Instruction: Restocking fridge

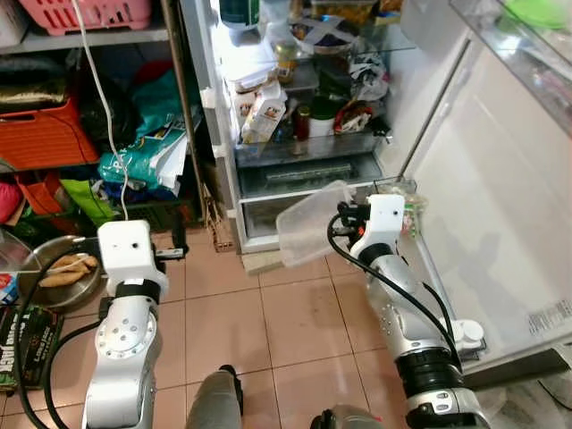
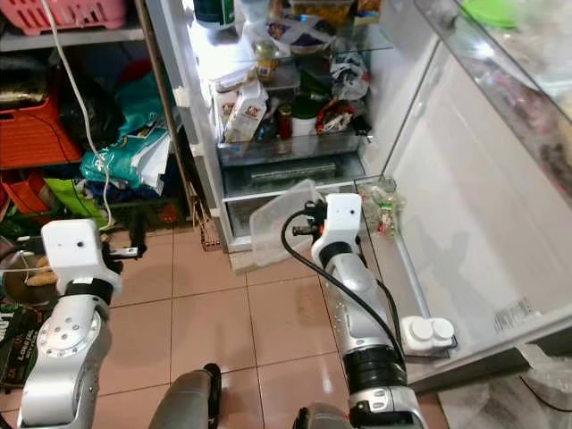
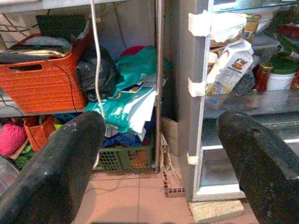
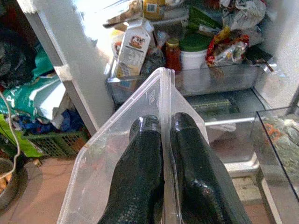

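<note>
My right gripper (image 4: pixel 163 154) is shut on the rim of a clear plastic container (image 1: pixel 308 223), held tilted above the floor in front of the open fridge (image 1: pixel 304 107). Its black fingers (image 4: pixel 140 172) pinch the container wall between them. The fridge shelves hold a milk carton (image 4: pixel 131 49), a red jar (image 4: pixel 173 53), a white tub with a green lid (image 4: pixel 196 51) and bags. My left gripper (image 3: pixel 159 158) is open and holds nothing; it sits low on the left, facing the storage rack and the fridge's left edge.
The fridge door (image 1: pixel 500 206) stands open on the right, its lower door bin (image 1: pixel 407 201) holding small packets. The rack on the left carries an orange basket (image 1: pixel 40 134), a pink basket (image 1: pixel 89 13) and bags. A white cable (image 1: pixel 103 107) hangs down. A metal bowl (image 1: pixel 58 277) lies on the tiled floor.
</note>
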{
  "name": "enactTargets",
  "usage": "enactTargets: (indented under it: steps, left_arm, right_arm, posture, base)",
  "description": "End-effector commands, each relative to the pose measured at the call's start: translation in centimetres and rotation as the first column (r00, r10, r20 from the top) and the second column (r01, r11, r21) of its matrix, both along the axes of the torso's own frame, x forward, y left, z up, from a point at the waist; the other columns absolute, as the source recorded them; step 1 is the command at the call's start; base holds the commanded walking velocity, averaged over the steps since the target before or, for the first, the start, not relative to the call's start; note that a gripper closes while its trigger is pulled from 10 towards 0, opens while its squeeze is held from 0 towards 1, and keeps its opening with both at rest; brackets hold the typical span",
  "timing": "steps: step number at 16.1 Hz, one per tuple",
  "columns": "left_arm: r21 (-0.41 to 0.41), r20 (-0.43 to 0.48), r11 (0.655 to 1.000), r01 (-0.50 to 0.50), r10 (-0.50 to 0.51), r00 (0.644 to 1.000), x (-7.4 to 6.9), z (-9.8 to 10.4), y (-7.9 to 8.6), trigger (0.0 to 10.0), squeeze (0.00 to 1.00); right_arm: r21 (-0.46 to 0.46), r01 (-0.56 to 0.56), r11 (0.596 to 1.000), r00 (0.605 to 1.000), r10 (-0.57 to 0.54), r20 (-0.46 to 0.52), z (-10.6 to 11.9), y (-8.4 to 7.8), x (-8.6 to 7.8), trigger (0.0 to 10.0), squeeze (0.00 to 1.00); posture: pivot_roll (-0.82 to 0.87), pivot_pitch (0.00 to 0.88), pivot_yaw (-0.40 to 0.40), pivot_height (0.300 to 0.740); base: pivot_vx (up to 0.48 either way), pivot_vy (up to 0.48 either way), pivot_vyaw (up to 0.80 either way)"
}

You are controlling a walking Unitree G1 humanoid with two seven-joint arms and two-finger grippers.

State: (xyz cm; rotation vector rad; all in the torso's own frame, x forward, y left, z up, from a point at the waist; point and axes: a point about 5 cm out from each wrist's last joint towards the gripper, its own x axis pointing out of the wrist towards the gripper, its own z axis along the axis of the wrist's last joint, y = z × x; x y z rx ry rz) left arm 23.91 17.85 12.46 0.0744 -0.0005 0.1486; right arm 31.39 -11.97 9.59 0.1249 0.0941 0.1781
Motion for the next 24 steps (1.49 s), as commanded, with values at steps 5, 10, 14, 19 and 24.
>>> enactTargets:
  steps: [5,10,14,19,24]
  left_arm:
    - [-0.040,0.043,0.994,0.104,-0.102,0.994,0.0,0.3,-0.9,10.0,0.00]
    - [-0.134,0.066,0.983,0.122,-0.115,0.991,2.0,-0.9,-0.2,10.0,0.00]
    - [-0.173,0.059,0.970,0.172,-0.165,0.985,1.9,-1.8,-1.5,10.0,0.00]
    - [-0.180,0.064,0.968,0.174,-0.165,0.984,0.9,-1.9,-1.5,10.0,0.00]
    - [-0.182,0.055,0.967,0.179,-0.172,0.984,0.8,-2.0,-1.7,10.0,0.00]
  right_arm:
    - [0.088,0.128,0.988,0.987,-0.136,0.089,2.3,-1.8,0.4,10.0,0.00]
    - [0.112,0.242,0.964,0.969,-0.245,0.020,1.7,-3.3,0.9,10.0,0.00]
    - [0.237,0.186,0.954,0.982,-0.186,-0.023,1.7,-2.5,0.4,10.0,0.00]
    - [0.276,0.128,0.953,0.991,-0.134,0.002,2.5,-1.0,0.9,10.0,0.00]
    - [0.181,0.053,0.982,0.994,-0.069,0.082,3.4,-0.8,0.7,10.0,0.00]
  posture:
    - [0.12,0.098,-0.022,0.740]
    - [0.08,0.018,-0.028,0.740]
    - [0.06,0.012,-0.020,0.740]
    - [0.09,0.079,-0.018,0.740]
    - [0.08,0.119,-0.032,0.740]
  base:
    - [0.000,0.000,0.00]
    - [0.000,0.000,0.00]
    - [0.000,0.000,0.00]
    - [0.109,0.000,-0.16]
    - [0.273,0.000,-0.32]
